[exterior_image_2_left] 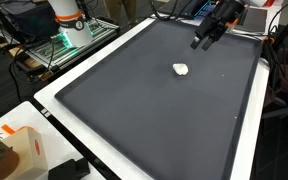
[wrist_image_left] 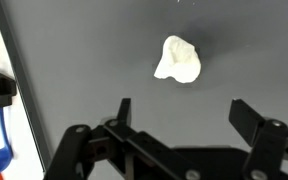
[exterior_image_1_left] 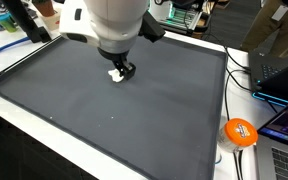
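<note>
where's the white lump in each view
In an exterior view: lump upper middle, beside the gripper.
In an exterior view: lump upper middle, below-left of the gripper.
Wrist view: lump top centre, above the open gripper.
Shared landmark: the dark mat under it.

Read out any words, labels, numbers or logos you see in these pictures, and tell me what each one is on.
No text can be read in any view.
On the orange disc: a white mark, too blurred to read.
On the pale box: an orange patch, too small to read.
On the white lump, the dark mat and the hand: no markings show.
</note>
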### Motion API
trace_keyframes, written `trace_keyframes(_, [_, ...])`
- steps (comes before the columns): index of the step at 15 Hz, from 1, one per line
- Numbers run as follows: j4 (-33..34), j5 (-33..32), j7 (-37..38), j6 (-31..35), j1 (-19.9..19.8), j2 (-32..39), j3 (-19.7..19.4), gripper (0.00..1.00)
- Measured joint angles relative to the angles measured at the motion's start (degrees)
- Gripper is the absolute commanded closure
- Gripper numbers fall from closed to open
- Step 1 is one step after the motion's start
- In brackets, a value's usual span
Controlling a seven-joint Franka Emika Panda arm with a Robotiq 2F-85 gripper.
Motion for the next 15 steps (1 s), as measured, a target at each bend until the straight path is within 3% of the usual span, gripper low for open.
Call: trace_keyframes(15, [5.0, -0.2, 0.0, -2.5, 2.0, 7.0, -0.9, 0.0])
